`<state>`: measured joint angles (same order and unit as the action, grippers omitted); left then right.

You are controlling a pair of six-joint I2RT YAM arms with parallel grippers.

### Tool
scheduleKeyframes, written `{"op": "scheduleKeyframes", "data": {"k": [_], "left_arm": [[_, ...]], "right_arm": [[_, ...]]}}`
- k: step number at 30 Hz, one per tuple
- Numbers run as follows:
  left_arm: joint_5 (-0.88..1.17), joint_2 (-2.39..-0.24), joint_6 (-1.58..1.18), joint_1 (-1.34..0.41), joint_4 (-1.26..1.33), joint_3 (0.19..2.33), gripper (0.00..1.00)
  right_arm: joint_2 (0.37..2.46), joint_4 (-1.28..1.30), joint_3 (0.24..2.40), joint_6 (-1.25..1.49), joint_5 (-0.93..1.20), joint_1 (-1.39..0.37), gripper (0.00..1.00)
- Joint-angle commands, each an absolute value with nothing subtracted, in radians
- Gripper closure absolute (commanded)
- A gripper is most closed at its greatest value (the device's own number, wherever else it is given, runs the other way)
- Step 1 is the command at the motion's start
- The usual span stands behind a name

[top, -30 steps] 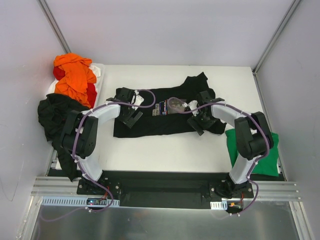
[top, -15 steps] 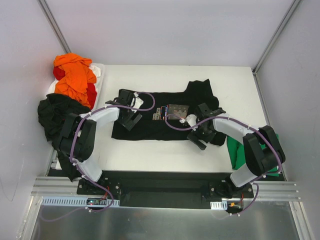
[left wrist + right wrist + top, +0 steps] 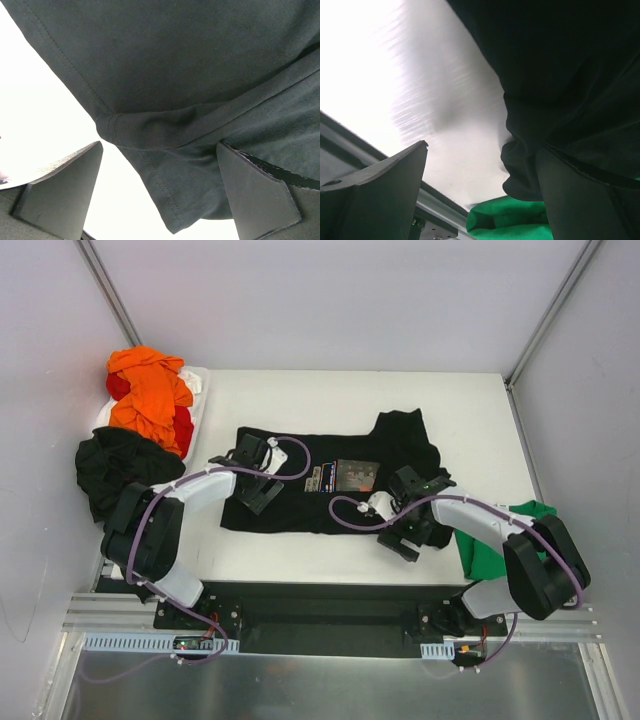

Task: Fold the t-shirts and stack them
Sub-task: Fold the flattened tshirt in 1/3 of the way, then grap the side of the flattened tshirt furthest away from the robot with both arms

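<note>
A black t-shirt (image 3: 330, 502) with a small rectangular chest print (image 3: 345, 476) lies spread on the white table (image 3: 300, 395). My left gripper (image 3: 257, 500) is open over its left near part. In the left wrist view the gripper (image 3: 160, 200) has a hemmed black fold (image 3: 170, 175) between its wide-apart fingers (image 3: 60, 192). My right gripper (image 3: 403, 539) is open at the shirt's right near corner. In the right wrist view the gripper (image 3: 482, 200) has black cloth (image 3: 525, 165) against its right finger (image 3: 585, 200). A green shirt (image 3: 490, 545) lies at the right, also in the right wrist view (image 3: 510, 220).
A pile of orange (image 3: 150, 390) and red (image 3: 182, 428) shirts sits on a white tray (image 3: 198, 380) at the back left. Another black shirt (image 3: 115, 470) hangs off the table's left edge. The metal rail (image 3: 350, 135) of the near edge is close to my right gripper.
Both grippers have moved toward the near edge and the black printed shirt has shifted nearer with them. More of the green shirt shows beside the right arm.
</note>
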<state>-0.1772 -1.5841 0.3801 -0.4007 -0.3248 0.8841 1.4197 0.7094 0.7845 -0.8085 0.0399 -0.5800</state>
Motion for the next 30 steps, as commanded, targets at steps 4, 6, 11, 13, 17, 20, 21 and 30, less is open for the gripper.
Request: {"op": "scheduleKeyframes", "data": {"k": [4, 6, 11, 13, 17, 20, 21, 30], "left_arm": [[-0.155, -1.525, 0.383, -0.44, -0.477, 0.753, 0.01], [-0.147, -1.491, 0.385, -0.446, -0.48, 0.738, 0.01], [-0.132, -1.349, 0.413, -0.449, -0.479, 0.764, 0.01], [-0.127, -1.299, 0.429, -0.449, -0.477, 0.794, 0.01], [-0.095, -1.232, 0.454, -0.449, -0.463, 0.85, 0.01], [-0.098, -1.227, 0.485, -0.448, -0.446, 0.893, 0.01], [-0.126, -1.247, 0.495, -0.448, -0.422, 0.9, 0.01], [-0.222, -1.535, 0.514, -0.407, -0.316, 1.084, 0.01]], "right_arm": [[1.299, 0.795, 0.73, -0.861, 0.12, -0.63, 0.09], [1.283, 0.795, 0.724, -0.85, 0.098, -0.652, 0.09], [1.233, 0.759, 0.791, -0.818, -0.041, -0.661, 0.08], [1.218, 0.739, 0.827, -0.813, -0.092, -0.663, 0.07], [1.193, 0.686, 0.908, -0.801, -0.222, -0.663, 0.03], [1.225, 0.652, 0.983, -0.801, -0.297, -0.66, 0.04], [1.241, 0.628, 1.0, -0.802, -0.314, -0.658, 0.04], [1.583, 0.508, 1.36, -0.808, -0.235, -0.437, 0.04]]}}
